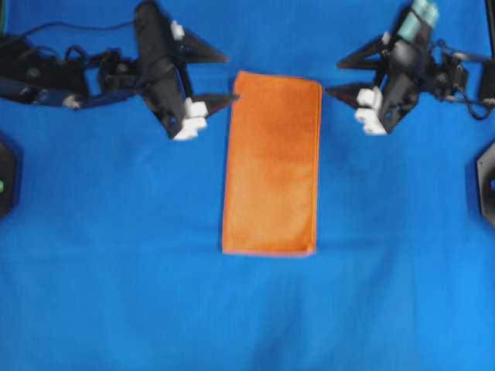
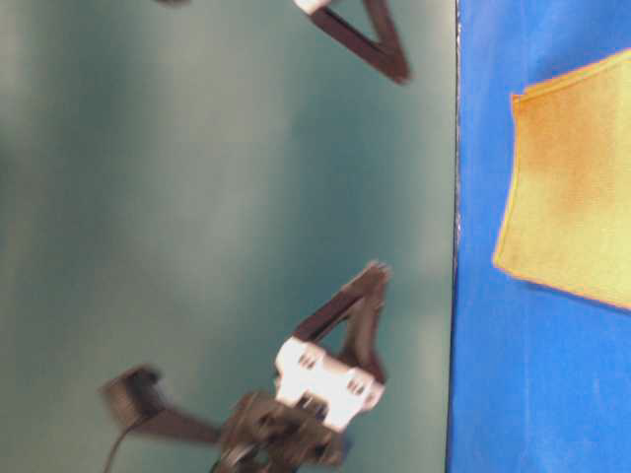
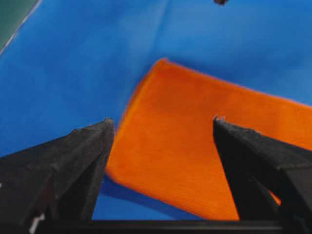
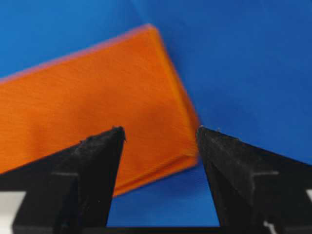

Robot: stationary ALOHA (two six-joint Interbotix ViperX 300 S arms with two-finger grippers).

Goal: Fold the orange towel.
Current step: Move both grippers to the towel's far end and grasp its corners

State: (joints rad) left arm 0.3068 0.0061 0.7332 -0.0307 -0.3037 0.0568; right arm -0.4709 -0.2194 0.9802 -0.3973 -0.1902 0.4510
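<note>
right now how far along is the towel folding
One fold looks done: the orange towel lies as a long narrow rectangle on the blue cloth. Nothing is in hand; the left gripper and right gripper are both open, flanking its far end, apart from the fabric. Probably left: grasp those far corners and fold it across its length.

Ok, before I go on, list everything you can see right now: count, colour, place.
orange towel: one, bright orange, lying as a long rectangle mid-table, apparently already folded once.
blue cloth: one, blue, covering the whole table under the towel.
dark fixtures: two, black, at the left and right table edges; too cropped to identify.
left gripper: one, black with white parts, jaws open, beside the towel's upper left corner.
right gripper: one, black with white parts, jaws open, just off the towel's upper right corner.
</note>
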